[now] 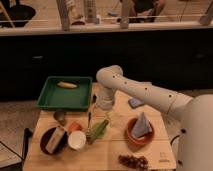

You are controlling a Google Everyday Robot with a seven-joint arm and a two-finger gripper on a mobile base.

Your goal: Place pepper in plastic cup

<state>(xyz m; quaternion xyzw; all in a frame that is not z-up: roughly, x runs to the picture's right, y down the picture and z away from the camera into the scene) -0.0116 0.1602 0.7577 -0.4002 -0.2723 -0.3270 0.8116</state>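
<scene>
My gripper hangs at the end of the white arm, low over the back middle of the wooden table, just right of the green tray. A thin utensil with a dark handle stands almost upright just below and left of the gripper; I cannot tell whether it is held or lies on the table. The long green pepper is right beside the utensil's lower end, in front of the gripper, and lies on its side.
The green tray at back left holds a yellow oblong item. A small grey metal cup, a dark bowl, an orange item and a white round cup stand at front left. An orange bowl, a blue pad and a dark red cluster are on the right.
</scene>
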